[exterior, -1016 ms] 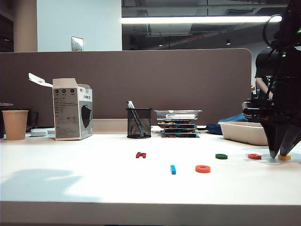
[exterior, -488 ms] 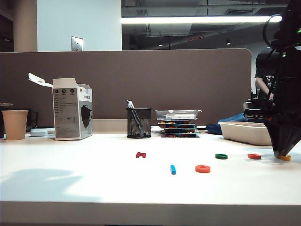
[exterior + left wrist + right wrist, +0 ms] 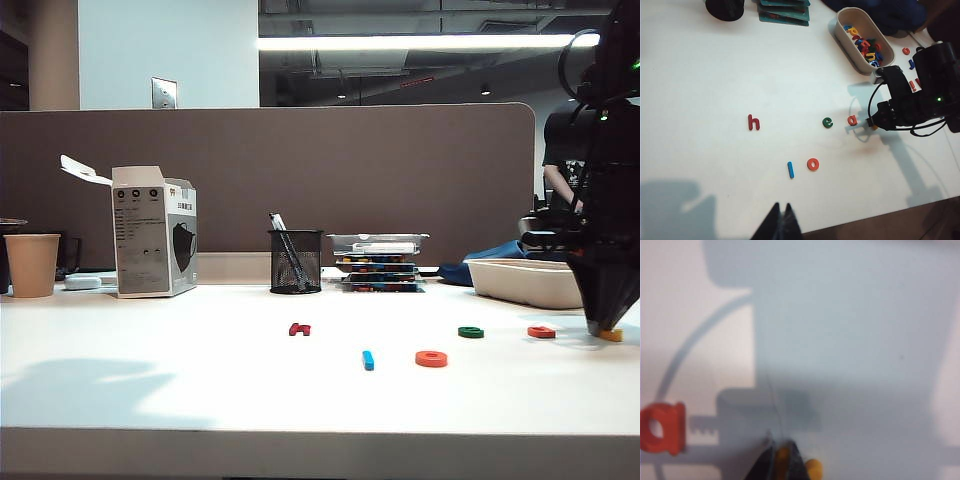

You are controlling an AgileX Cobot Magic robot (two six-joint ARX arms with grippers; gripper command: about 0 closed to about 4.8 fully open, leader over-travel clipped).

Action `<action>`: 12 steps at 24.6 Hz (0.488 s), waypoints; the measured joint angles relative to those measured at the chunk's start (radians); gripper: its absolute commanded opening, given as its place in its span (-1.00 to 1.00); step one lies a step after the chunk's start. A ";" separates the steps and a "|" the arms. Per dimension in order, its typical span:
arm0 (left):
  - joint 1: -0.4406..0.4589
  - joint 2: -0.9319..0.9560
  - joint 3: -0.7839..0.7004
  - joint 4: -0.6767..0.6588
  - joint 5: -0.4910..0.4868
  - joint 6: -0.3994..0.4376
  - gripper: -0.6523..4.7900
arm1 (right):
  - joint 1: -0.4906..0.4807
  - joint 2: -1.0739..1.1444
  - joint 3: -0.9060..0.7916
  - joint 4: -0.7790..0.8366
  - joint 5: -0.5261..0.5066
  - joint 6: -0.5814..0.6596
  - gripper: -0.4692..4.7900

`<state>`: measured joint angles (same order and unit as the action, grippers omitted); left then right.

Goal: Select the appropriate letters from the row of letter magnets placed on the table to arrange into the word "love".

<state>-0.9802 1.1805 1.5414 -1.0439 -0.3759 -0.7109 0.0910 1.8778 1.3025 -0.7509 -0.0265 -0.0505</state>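
Note:
On the white table (image 3: 200,380) lies the row of letter magnets: a dark red h (image 3: 754,122), a blue l (image 3: 790,170), an orange-red o (image 3: 813,164), a green e (image 3: 827,122) and an orange-red a (image 3: 853,120). At the right end lies the yellow letter (image 3: 609,335). My right gripper (image 3: 600,328) points down, shut on it, and the yellow letter (image 3: 783,456) shows between the dark fingertips (image 3: 796,460). Near the table's front edge my left gripper (image 3: 781,206) is shut and holds nothing, well short of the l.
A paper cup (image 3: 32,264) and a mask box (image 3: 153,232) stand at the back left. A mesh pen holder (image 3: 296,260) and stacked cases (image 3: 378,262) stand mid-back. A white tray (image 3: 856,53) with several spare letters stands at the back right.
My right gripper's fingers stood apart over the yellow letter and have closed on it. The other letters and the left arm have not moved.

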 measured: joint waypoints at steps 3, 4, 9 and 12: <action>0.000 0.000 0.000 0.000 0.000 0.000 -0.78 | 0.000 -0.035 -0.007 -0.035 0.000 0.000 -0.84; 0.000 0.000 0.000 0.000 0.000 0.000 -0.78 | 0.001 -0.055 -0.007 -0.041 -0.005 0.000 -0.84; 0.000 0.000 0.000 0.000 0.000 0.000 -0.78 | 0.036 -0.156 -0.024 -0.051 -0.063 0.049 -0.84; 0.000 0.000 0.000 0.000 0.000 0.000 -0.78 | 0.111 -0.188 -0.066 -0.061 -0.068 0.096 -0.84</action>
<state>-0.9802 1.1805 1.5410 -1.0439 -0.3756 -0.7109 0.2020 1.6897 1.2369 -0.8120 -0.0940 0.0452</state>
